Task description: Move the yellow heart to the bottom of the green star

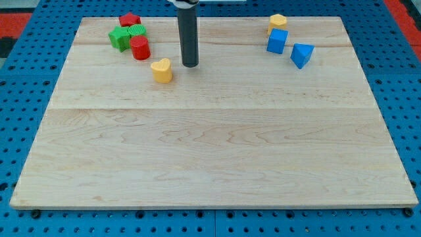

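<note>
The yellow heart (pixel 162 70) lies on the wooden board (pixel 210 151) in the upper left part of the view. My tip (pixel 190 64) touches the board just to the heart's right, a small gap apart. The green star (pixel 120 37) sits at the upper left, up and to the left of the heart. A green block (pixel 137 31) lies beside it, a red star (pixel 129 20) above and a red cylinder (pixel 140 48) to its lower right, between star and heart.
At the upper right lie a yellow block (pixel 277 22), a blue cube (pixel 277 41) and a blue wedge-shaped block (pixel 302 54). The board rests on a blue pegboard surface (pixel 20 131).
</note>
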Robot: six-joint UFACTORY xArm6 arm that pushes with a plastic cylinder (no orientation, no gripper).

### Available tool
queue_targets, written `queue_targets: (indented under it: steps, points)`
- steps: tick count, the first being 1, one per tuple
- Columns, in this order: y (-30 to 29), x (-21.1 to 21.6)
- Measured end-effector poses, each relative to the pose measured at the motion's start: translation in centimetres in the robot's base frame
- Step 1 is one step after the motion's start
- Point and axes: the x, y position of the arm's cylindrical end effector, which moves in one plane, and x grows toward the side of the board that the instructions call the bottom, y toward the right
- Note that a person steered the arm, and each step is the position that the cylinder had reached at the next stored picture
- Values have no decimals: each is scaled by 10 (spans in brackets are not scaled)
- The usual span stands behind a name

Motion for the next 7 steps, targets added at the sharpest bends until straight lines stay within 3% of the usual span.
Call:
queue_targets:
  steps: [2, 3, 4, 5, 6, 7]
  points:
    - [-8, 9]
    - [-60, 8]
    - [-72, 11]
    - [-46, 30]
    - [-82, 49]
    - [-108, 23]
